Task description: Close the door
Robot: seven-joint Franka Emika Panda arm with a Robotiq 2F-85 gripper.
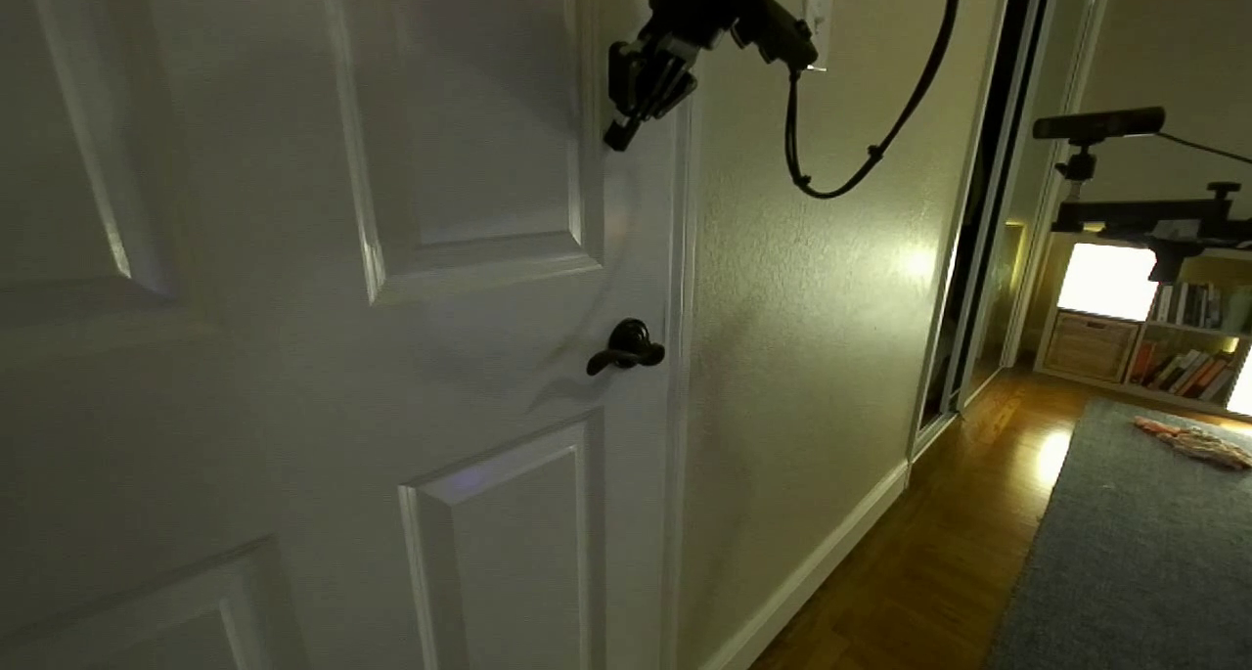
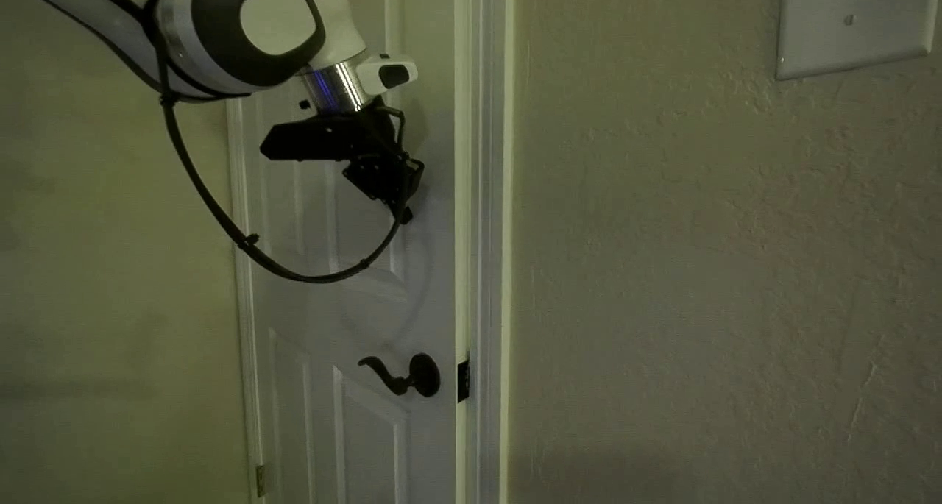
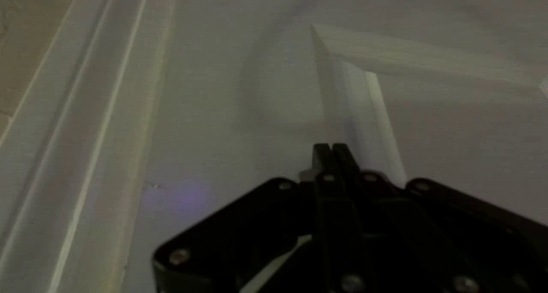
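I have the gripper [image 3: 331,146] with its 2 fingers drawn narrow, side by side, nothing between them. The door [image 1: 479,357] lies directly ahead of it, though whether the tips touch the white face I cannot tell. Ahead and to the gripper's side, the door's edge lines up along the frame [image 2: 488,232], so I judge the closing nearly done. I won't call it latched: in an exterior view, off to the gripper's side, a pale strip [image 2: 462,232] with a dark metal plate [image 2: 463,381], set lower than the tool, shows by the door's edge, and I can't tell whether that means a gap. What's left, I think, is a push near that edge, or a check that it has seated. The black lever handle [image 1: 629,349], wavy and round-based, sits well below the gripper. Near the fingertips is a rectangular panel [image 3: 462,156] with crisp bevelled borders; its paint looks smooth, while the wall [image 2: 699,268], past the frame from the gripper, is rough and pebbled. A black cable [image 2: 316,277] hangs in a slack loop beside the gripper.
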